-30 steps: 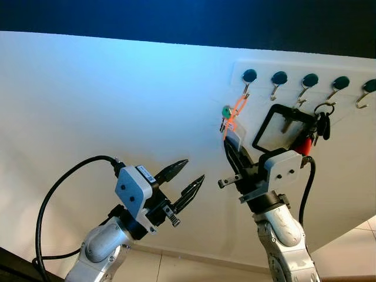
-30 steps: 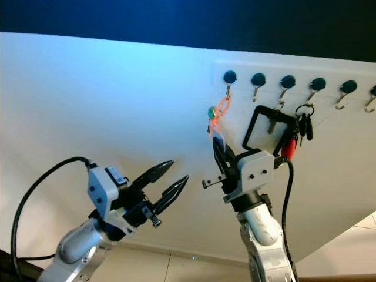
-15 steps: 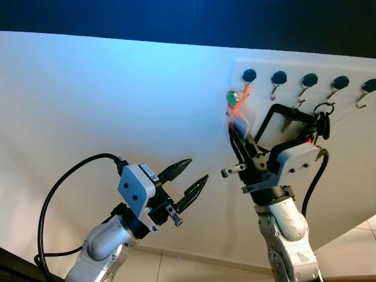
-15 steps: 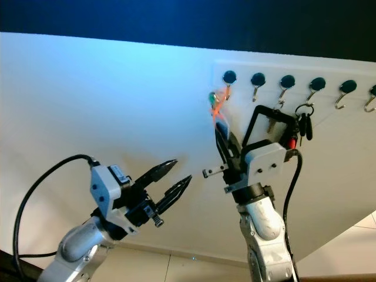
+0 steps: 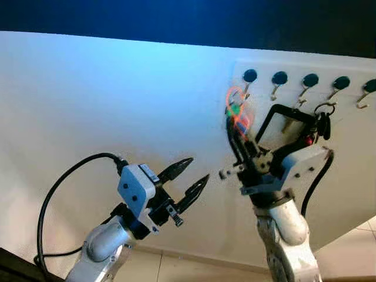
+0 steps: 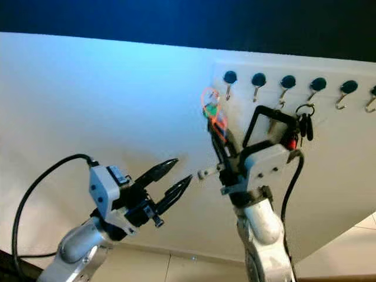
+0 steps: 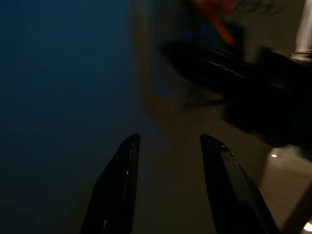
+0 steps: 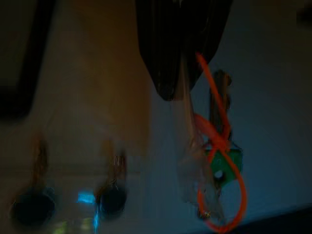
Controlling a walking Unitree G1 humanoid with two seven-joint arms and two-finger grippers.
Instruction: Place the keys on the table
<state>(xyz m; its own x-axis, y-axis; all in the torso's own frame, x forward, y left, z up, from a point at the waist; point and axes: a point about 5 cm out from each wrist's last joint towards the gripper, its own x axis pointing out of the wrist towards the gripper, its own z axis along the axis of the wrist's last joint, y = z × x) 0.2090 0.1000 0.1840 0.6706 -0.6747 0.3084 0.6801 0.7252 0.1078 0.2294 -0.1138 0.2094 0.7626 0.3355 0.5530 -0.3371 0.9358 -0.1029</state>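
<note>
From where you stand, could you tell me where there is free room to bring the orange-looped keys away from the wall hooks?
Free: the bare white wall left of the white hook rail, above the open left gripper. Crowded: right of the orange-looped keys with the green tag, held by the right gripper, hang a black frame and dark key bunch.

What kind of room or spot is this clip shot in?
Likely a home entryway: a plain white wall carries a white rack of dark-knobbed metal key hooks, with a black key bunch hanging and tiled floor below.
</note>
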